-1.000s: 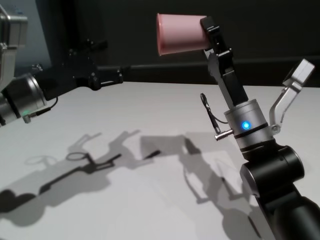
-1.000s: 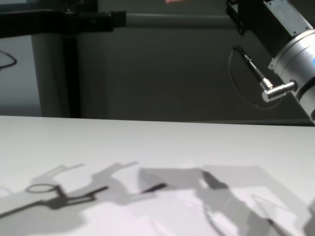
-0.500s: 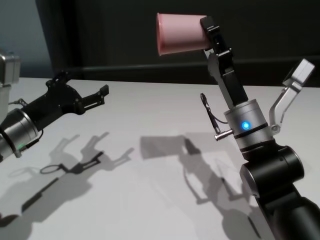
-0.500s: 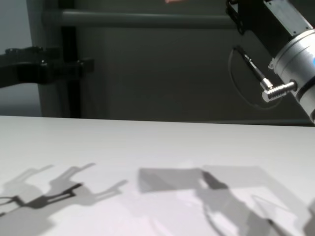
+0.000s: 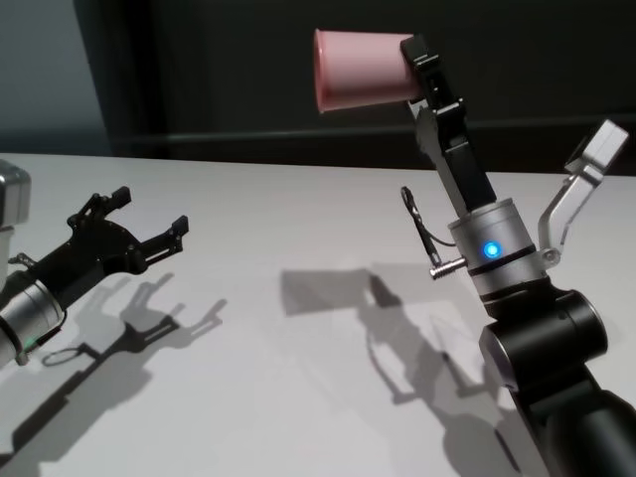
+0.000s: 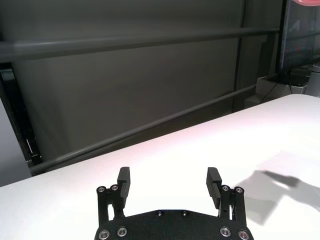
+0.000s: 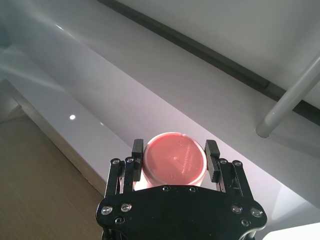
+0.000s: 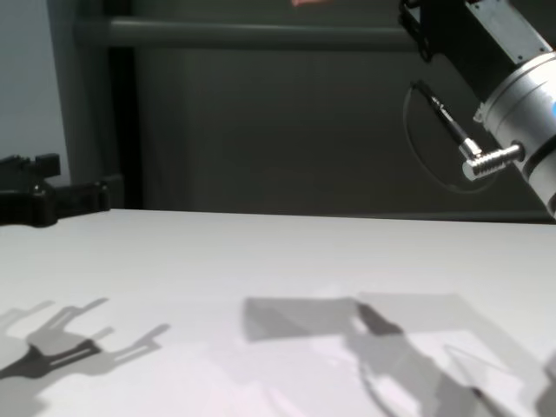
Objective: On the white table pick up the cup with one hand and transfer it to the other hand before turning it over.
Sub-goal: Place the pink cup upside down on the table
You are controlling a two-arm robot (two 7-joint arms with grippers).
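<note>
The pink cup [image 5: 362, 68] hangs on its side high above the white table [image 5: 298, 209], its wide mouth pointing toward my left side. My right gripper [image 5: 415, 62] is shut on its narrow base end; in the right wrist view the cup [image 7: 175, 162] sits between the two fingers [image 7: 137, 148], base facing the camera. My left gripper [image 5: 149, 212] is open and empty, low over the table at the left, far from the cup. Its own view shows the left gripper [image 6: 169, 176] with jaws spread wide above the bare table [image 6: 210, 145].
A dark wall with horizontal rails [image 8: 261, 35] runs behind the table's far edge. Shadows of both arms and the cup fall on the tabletop [image 8: 261, 252]. The right forearm [image 5: 542, 348] rises from the near right corner.
My left arm has come down from the raised far-left position and drawn back toward the near left, staying open. The right gripper and the cup have hardly moved.
</note>
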